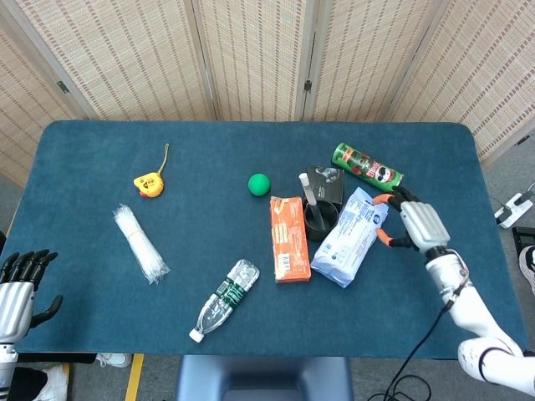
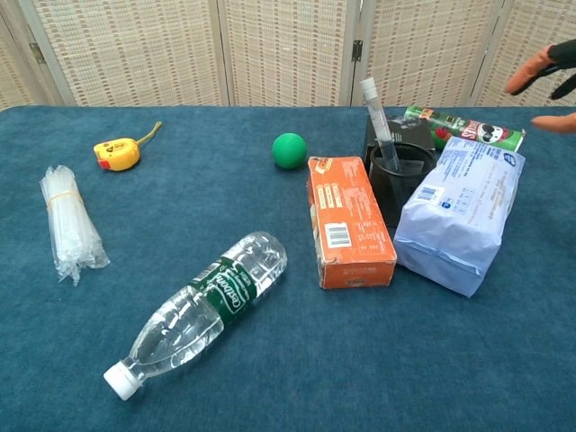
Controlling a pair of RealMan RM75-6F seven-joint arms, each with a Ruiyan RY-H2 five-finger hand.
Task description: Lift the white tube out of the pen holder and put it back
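Observation:
The white tube [image 1: 308, 195] [image 2: 377, 121] stands tilted in the black pen holder [image 1: 318, 222] [image 2: 402, 180], between the orange box [image 1: 289, 238] and the white-blue pouch [image 1: 351, 236]. My right hand [image 1: 418, 222] [image 2: 549, 74] hovers open just right of the pouch, its orange-tipped fingers spread; it touches nothing. My left hand [image 1: 18, 288] stays at the table's near left corner, fingers apart and holding nothing.
A green Pringles can [image 1: 367, 167] lies behind the pouch, a black box [image 1: 326, 183] behind the holder. A green ball [image 1: 260, 184], a yellow tape measure [image 1: 149, 183], a bundle of clear straws [image 1: 140, 243] and a water bottle [image 1: 224, 299] lie to the left.

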